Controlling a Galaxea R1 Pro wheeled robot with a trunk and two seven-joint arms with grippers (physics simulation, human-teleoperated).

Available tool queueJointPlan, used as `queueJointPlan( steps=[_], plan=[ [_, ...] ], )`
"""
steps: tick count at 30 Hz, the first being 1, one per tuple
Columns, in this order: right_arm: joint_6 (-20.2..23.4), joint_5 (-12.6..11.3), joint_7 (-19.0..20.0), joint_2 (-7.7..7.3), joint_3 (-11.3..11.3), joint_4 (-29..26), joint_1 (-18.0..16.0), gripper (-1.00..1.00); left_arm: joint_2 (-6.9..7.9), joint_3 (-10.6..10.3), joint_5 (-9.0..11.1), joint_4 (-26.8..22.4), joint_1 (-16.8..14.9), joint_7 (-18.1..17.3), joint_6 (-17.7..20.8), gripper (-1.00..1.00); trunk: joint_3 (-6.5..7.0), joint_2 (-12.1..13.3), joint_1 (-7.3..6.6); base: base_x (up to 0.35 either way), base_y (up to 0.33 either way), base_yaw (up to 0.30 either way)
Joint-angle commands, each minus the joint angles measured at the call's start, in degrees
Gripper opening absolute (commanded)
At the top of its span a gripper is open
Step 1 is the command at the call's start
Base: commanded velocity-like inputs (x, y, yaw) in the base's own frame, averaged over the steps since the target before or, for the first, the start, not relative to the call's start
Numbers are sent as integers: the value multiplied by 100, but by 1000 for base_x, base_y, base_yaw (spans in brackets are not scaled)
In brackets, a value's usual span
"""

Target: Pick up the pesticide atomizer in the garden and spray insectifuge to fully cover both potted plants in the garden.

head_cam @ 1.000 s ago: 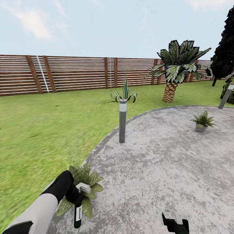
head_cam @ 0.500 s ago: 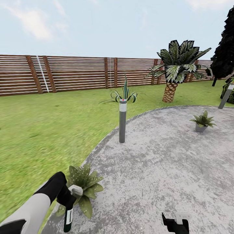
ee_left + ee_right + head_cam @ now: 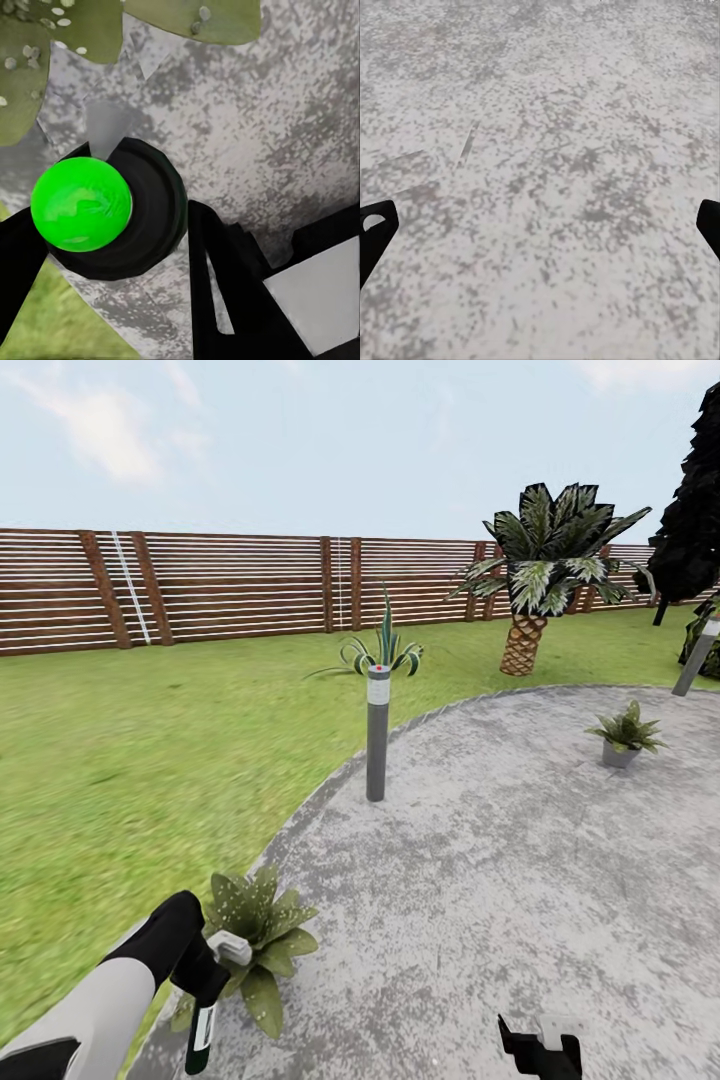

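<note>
The left gripper [image 3: 215,970] is clamped round the pesticide atomizer [image 3: 199,1035], which hangs nearly upright below it with its pale labelled part showing on the dark green body. Looking along the fingers in the left wrist view, the bottle's bright green round end [image 3: 81,204] sits snug between the black fingers [image 3: 225,300], so the hold looks firm. Just beside the gripper, touching or nearly so, spreads the near potted plant [image 3: 258,930], its speckled leaves lapping over the rim of the patio [image 3: 480,860]; I'd judge the bottle is held this close and low so the spray lands on the rosette rather than the lawn [image 3: 130,760]. The second potted plant [image 3: 624,733] sits well away across the paving, beyond the bollard light [image 3: 376,732]. The right gripper [image 3: 540,1050] hangs low over bare paving, its fingers spread wide with nothing between them, idle by the look of it.
</note>
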Motion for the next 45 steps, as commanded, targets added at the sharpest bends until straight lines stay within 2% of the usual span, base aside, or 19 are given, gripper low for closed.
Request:
queueJointPlan(
  steps=[1, 10, 24, 34, 45],
  plan=[
    [-14, -62, 28, 0, 32, 1, -2, 100, -4, 42, -46, 15, 1, -5, 26, -100, -5, -2, -1, 30, 0, 0],
    [-14, -69, 28, 1, 32, 1, -2, 100, -18, 39, 12, 73, 14, 37, 0, -100, -5, -2, -1, 84, 67, 0],
    [-14, -69, 36, 4, 32, -2, -2, 100, -13, 39, -36, 82, 20, 29, -2, -100, -5, -2, -1, 8, 5, 0],
    [-14, -69, 37, 4, 32, 1, -2, 100, -10, 31, -37, 79, 23, 28, -9, -100, -5, -2, -1, -87, 0, -250],
    [-14, -69, 37, 4, 32, 0, -2, 100, 40, 31, -58, 80, 49, 37, -10, -100, -5, -2, -1, -19, 0, -79]
  ],
)
